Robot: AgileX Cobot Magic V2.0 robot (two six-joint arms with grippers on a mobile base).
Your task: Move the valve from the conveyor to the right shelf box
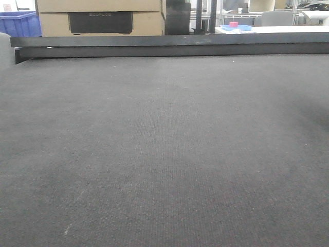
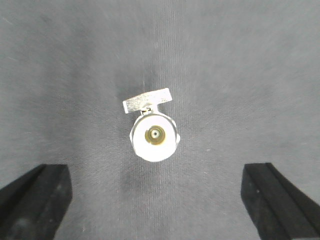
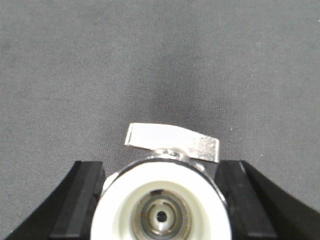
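L fingers (image 2: pixel 36 202) wide apart, R fingers (image 3: pixel 82 200) clamping valve (image 3: pixel 161 197)

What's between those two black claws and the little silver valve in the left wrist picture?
Only bare conveyor fabric. The left wrist view shows the left gripper open, its fingers well clear of the valve.
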